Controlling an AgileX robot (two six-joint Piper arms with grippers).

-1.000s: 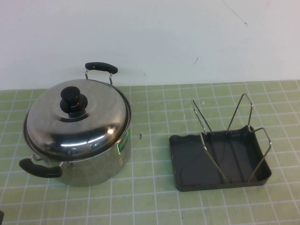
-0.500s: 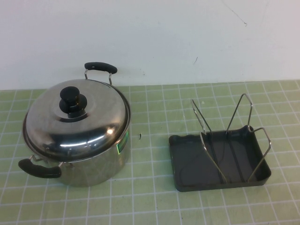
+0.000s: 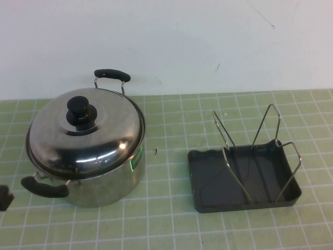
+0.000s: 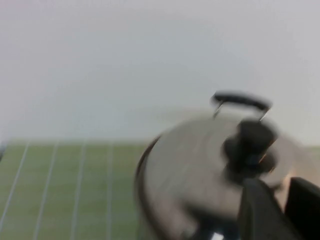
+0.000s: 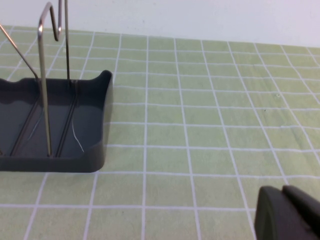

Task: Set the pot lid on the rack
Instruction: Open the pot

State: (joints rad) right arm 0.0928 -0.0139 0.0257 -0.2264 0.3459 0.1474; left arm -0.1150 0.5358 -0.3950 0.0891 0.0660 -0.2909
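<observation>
Steel pot lid (image 3: pixel 86 136) is seated on the pot (image 3: pixel 104 179) toward the worktop's (image 3: pixel 171 229) left edge; the rack (image 3: pixel 244 174) is placed right. Left gripper (image 3: pixel 5 198) is seen at the left edge, right gripper (image 5: pixel 287 215) out of view; finger states cannot be told.

The pot lid (image 3: pixel 86 136) sits closed on the steel pot (image 3: pixel 104 182) at the left of the green gridded mat (image 3: pixel 166 224), its black knob (image 3: pixel 79 110) upright at the centre. One black pot handle (image 3: pixel 44 187) points near-left, the other (image 3: pixel 112 74) far. Well apart to the right stands the rack (image 3: pixel 244 174), its dark tray holding two upright bent wires. A small dark part of the left gripper (image 3: pixel 5 197) shows at the left edge, near the pot's near handle. The right gripper is out of view.
</observation>
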